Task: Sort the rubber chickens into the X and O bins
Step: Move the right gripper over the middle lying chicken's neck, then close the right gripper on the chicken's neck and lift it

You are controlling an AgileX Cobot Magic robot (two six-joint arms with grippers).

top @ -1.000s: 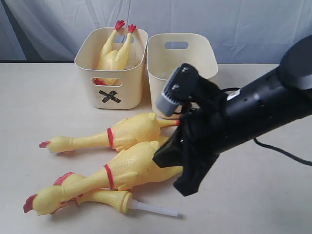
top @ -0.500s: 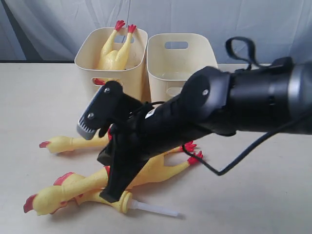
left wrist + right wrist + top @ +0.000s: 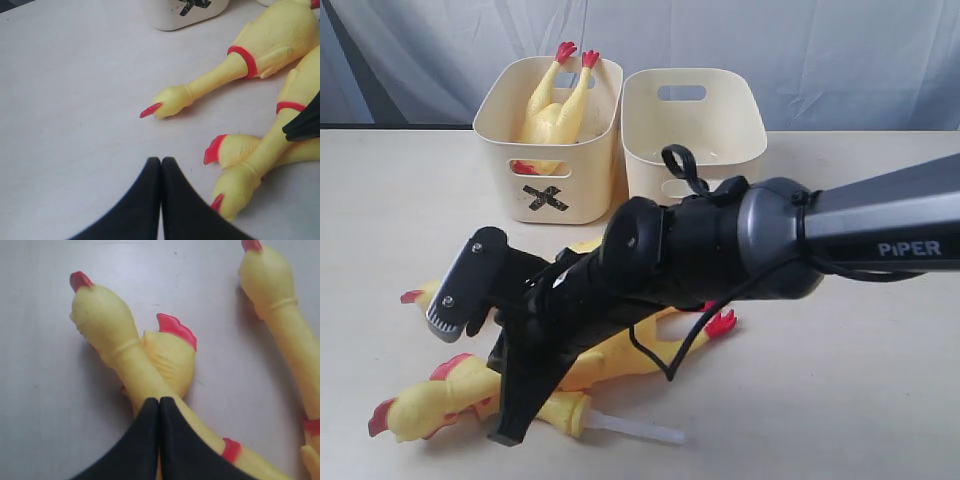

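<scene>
Exterior view: my right arm (image 3: 770, 240) has swung further left and lower than a second ago, when it hung in front of the O bin. It now lies across the middle of the table (image 3: 840, 400) and hides most of both whole chickens' bodies. The chickens and the bins lie where they did.

Nearest, my right gripper (image 3: 508, 432) points down at the front of the pile, its two fingers pressed together with nothing between them. In the right wrist view the closed tips sit over the neck of the near whole chicken (image 3: 102, 315); I cannot tell whether they touch it. Under that neck lies the head-and-neck piece (image 3: 170, 352), its white tube (image 3: 635, 430) sticking out to the right on the table.

My left gripper (image 3: 161, 162) is pressed together too and holds nothing. It sits above bare table, near the chickens' heads.

Behind these lies the far whole chicken (image 3: 425, 295), head to the left.

Farthest, the X bin (image 3: 545, 190) holds the headless body (image 3: 550, 110), red feet up above the rim. The O bin (image 3: 690, 130) stands just to its right, its front partly behind my arm, so its mark is hidden.
</scene>
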